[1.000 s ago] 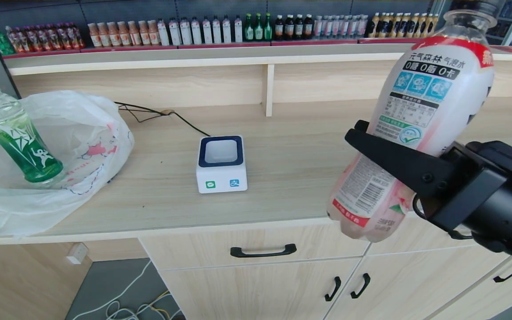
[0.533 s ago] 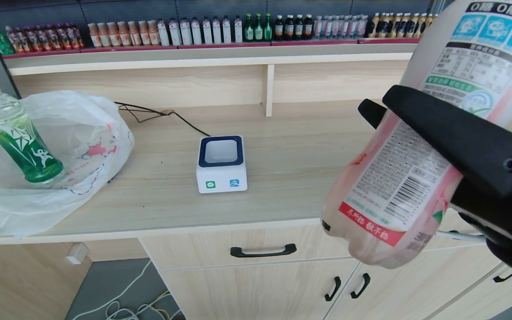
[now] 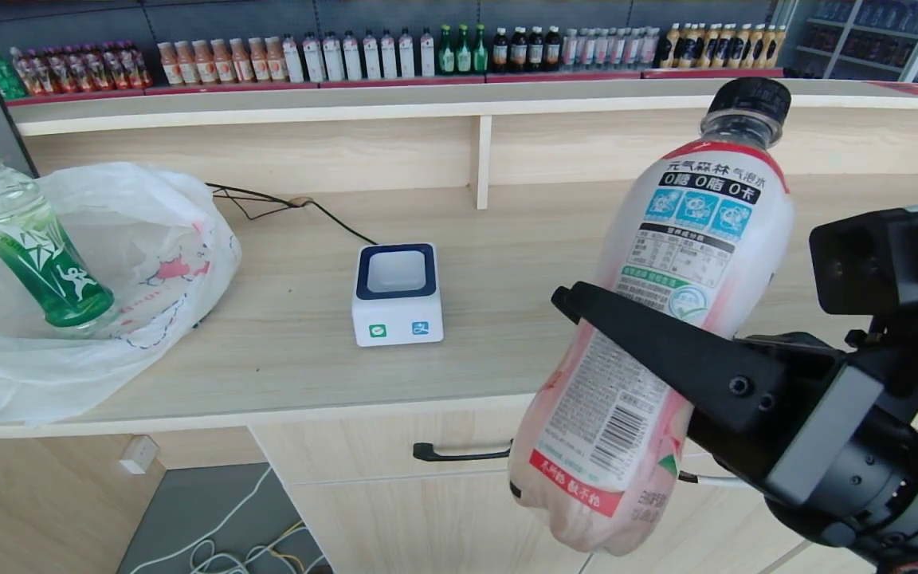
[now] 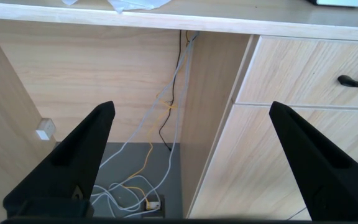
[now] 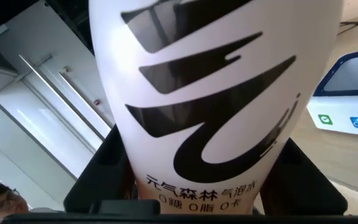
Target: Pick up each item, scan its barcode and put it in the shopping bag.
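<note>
My right gripper [image 3: 634, 343] is shut on a pink-and-white drink bottle [image 3: 650, 351] with a black cap, held tilted in the air to the right of the scanner, its barcode facing the head camera. In the right wrist view the bottle [image 5: 210, 106] stands close up between the fingers. The white scanner [image 3: 396, 294] with a dark blue rim sits mid-counter; it also appears in the right wrist view as the scanner [image 5: 347, 93]. A white plastic shopping bag [image 3: 132, 263] lies at the counter's left with a green bottle [image 3: 29, 239] standing in it. My left gripper [image 4: 188, 155] hangs open in front of the counter, above its top.
The wooden counter [image 3: 507, 263] has a raised back shelf with a divider [image 3: 481, 159]. A black cable [image 3: 292, 209] runs from the scanner toward the back. Rows of bottles [image 3: 395, 52] line the far shelf. Drawers and cupboard doors with black handles [image 3: 459, 453] sit below.
The right gripper with the bottle has moved back from the camera and to the left, toward the scanner, with the bottle lower. The left arm, bag and scanner have not moved.
</note>
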